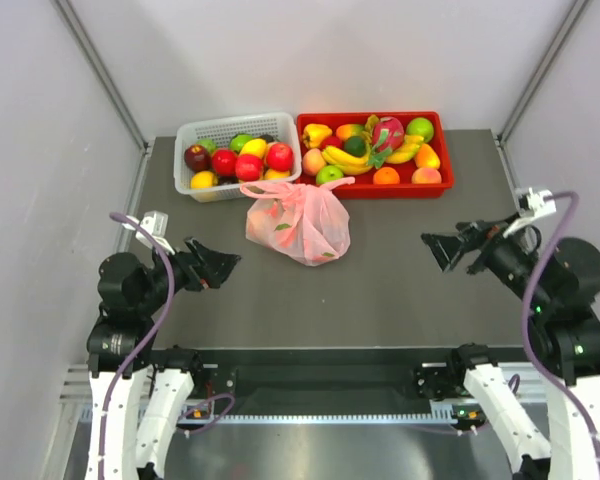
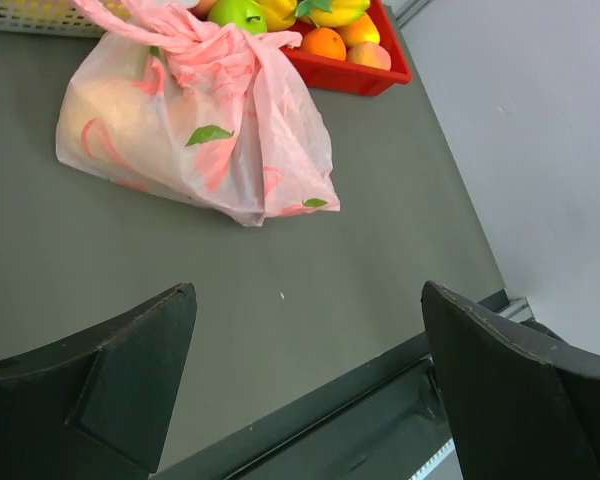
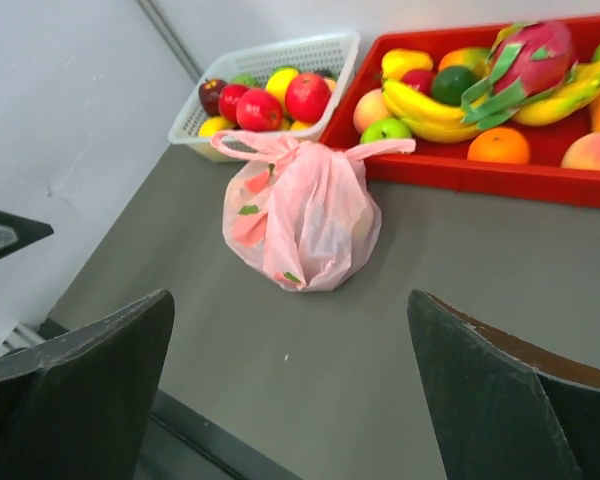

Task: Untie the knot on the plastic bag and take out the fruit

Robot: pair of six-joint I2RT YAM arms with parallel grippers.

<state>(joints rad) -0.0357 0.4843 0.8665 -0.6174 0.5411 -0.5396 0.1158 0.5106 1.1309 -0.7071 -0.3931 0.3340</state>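
Left tool (image 1: pixel 229 270), right tool (image 1: pixel 435 252) agape, inward toward plastic bag (image 1: pixel 300 225)

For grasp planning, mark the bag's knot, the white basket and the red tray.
knot (image 3: pixel 315 150), right wrist view, on the twisted lump atop the pink plastic bag (image 3: pixel 300 225).
white basket (image 1: pixel 230 124), top external view, on its far wall.
red tray (image 3: pixel 500 180), right wrist view, on its near wall.

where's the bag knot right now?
Top view: the knot sits at the far side of the plastic bag, mid-table, just in front of where the white basket adjoins the red tray.
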